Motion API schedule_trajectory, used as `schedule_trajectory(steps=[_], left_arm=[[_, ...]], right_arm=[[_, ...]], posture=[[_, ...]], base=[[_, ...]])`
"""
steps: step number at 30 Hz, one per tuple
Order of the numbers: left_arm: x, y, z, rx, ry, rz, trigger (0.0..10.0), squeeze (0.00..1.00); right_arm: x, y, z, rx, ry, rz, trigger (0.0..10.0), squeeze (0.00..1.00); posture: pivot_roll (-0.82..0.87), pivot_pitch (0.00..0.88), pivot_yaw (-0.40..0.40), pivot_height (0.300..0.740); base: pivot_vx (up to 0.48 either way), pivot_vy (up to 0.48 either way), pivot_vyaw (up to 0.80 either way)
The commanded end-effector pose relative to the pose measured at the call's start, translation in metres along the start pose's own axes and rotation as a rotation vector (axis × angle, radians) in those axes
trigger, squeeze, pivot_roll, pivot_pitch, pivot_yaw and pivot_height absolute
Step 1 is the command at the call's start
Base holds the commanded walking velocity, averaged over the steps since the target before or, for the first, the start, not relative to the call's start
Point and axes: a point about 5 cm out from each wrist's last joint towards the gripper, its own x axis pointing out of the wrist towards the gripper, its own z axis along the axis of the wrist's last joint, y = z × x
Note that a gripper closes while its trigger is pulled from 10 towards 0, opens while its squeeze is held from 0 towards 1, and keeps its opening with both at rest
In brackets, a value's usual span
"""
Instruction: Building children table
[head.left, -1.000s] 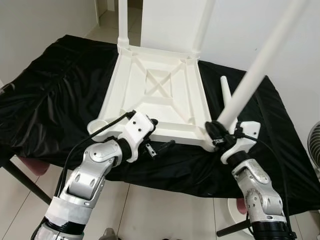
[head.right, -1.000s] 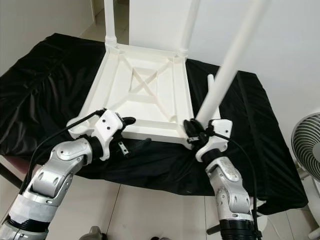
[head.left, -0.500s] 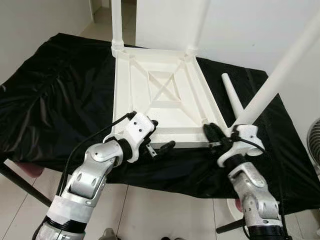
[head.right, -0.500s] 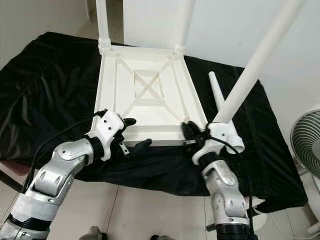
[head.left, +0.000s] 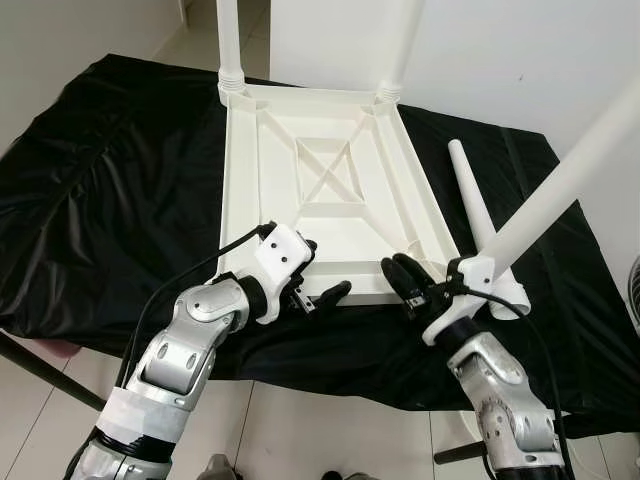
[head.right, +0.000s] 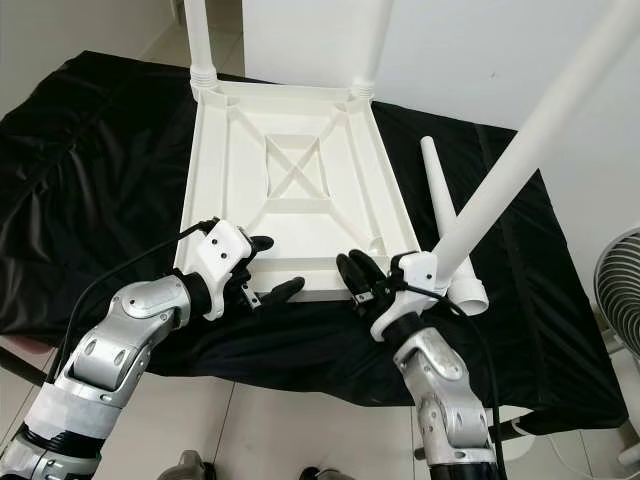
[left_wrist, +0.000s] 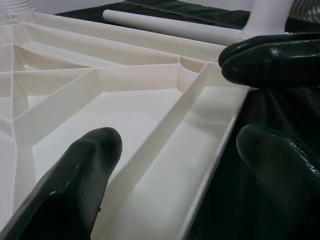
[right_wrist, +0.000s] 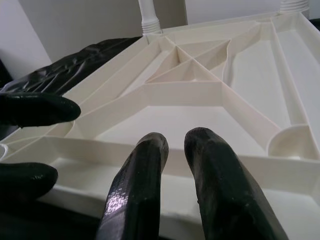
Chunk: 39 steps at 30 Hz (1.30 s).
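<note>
A white table top (head.left: 330, 190) lies upside down on the black cloth (head.left: 110, 200), with two white legs standing in its far corners (head.left: 228, 40). A loose leg (head.left: 470, 195) lies on the cloth to its right. Another leg (head.left: 570, 175) leans steeply to the right, its lower end beside my right wrist at the near right corner. My left gripper (head.left: 320, 272) is open and straddles the top's near rim (left_wrist: 210, 150). My right gripper (head.left: 405, 285) is slightly open with nothing in it, its fingertips (right_wrist: 150, 150) at the same near rim.
The cloth-covered table ends just in front of both arms, with tiled floor below. A white wall stands close behind the far right side. A fan (head.right: 622, 290) is at the right edge.
My right gripper has come off the leaning leg's lower end and moved left to the top's near rim. The leg now tilts further right. The table top has turned squarer to me.
</note>
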Motion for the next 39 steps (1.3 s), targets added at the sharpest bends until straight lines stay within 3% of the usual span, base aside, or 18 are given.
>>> schedule_trajectory(steps=[1,8,21,27,29,36,38,39], left_arm=[[0.002,-0.002,-0.005,0.000,0.034,0.001,10.0,0.00],[0.005,0.000,-0.011,-0.028,0.070,-0.007,10.0,0.00],[0.012,-0.006,-0.027,-0.026,0.166,-0.058,10.0,0.00],[0.018,0.002,-0.039,-0.031,0.270,-0.008,10.0,0.00],[0.018,0.012,-0.046,-0.053,0.339,0.059,10.0,0.00],[0.017,0.026,-0.048,-0.081,0.367,0.159,10.0,0.00],[0.015,0.035,-0.047,-0.116,0.369,0.227,0.0,0.00],[0.015,0.035,-0.047,-0.116,0.369,0.227,0.0,0.00]], right_arm=[[-0.004,0.001,0.001,-0.024,0.001,-0.005,10.0,0.00],[-0.017,0.004,-0.001,-0.051,0.012,-0.042,10.0,0.00],[-0.023,0.003,0.000,-0.064,0.002,-0.091,10.0,0.00],[-0.024,0.002,0.002,-0.070,-0.004,-0.108,10.0,0.00],[-0.023,0.002,0.002,-0.075,-0.004,-0.112,10.0,0.00],[-0.023,0.002,0.002,-0.078,-0.005,-0.117,10.0,0.00],[-0.022,0.002,0.001,-0.078,-0.005,-0.120,10.0,0.00],[-0.022,0.002,0.001,-0.078,-0.005,-0.120,10.0,0.00]], posture=[[0.11,0.092,-0.070,0.740],[0.09,0.092,-0.053,0.740],[0.07,0.098,-0.031,0.740],[0.06,0.099,-0.022,0.740],[0.06,0.098,-0.021,0.740],[0.06,0.096,-0.018,0.740],[0.07,0.093,-0.018,0.740],[0.07,0.093,-0.018,0.740]], base=[[0.000,0.000,0.00],[0.000,0.000,0.00],[0.000,0.000,0.00],[0.000,0.000,0.00],[0.000,0.000,0.00],[0.000,0.000,0.00],[0.000,0.000,0.00],[0.000,0.000,0.00]])
